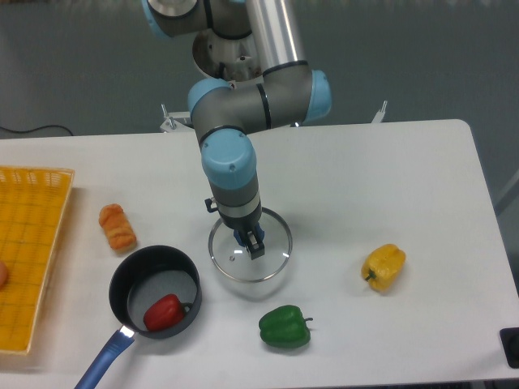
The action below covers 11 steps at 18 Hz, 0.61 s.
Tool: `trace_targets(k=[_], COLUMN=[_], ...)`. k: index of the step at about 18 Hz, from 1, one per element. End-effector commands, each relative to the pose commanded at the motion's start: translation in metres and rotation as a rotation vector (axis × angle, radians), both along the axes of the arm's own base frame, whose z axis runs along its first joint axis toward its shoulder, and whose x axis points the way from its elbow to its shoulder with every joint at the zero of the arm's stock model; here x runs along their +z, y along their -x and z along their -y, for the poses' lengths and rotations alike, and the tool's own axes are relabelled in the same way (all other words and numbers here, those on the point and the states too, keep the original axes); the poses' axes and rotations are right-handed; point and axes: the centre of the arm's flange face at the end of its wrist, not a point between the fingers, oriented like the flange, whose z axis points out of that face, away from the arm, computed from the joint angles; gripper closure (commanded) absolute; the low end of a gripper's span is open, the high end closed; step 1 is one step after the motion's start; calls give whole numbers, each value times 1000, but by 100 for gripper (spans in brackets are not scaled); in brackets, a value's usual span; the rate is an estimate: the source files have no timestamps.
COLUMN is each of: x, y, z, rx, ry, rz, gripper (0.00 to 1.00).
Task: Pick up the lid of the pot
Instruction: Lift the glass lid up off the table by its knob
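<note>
My gripper (249,237), pointing down from the arm at the top, is shut on the pot lid by its middle. The pot lid (250,269) is round and clear with a thin metal rim, and hangs roughly level just above the white table. Its knob is mostly hidden between the fingertips.
A black pan (119,290) with a blue handle holds a red pepper (165,313), left of the lid. A green pepper (284,327) lies in front, a yellow pepper (383,267) to the right. Farther left are an orange-brown item (117,228) and a yellow crate (34,182).
</note>
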Motion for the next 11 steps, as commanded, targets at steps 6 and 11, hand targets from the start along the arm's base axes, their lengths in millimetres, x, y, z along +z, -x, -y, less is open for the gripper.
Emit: trace_targets(k=[6, 11], x=[30, 34], y=[5, 8], z=[-4, -4], rx=[3, 6], ry=[14, 11], rz=[16, 11], gripper=[37, 37])
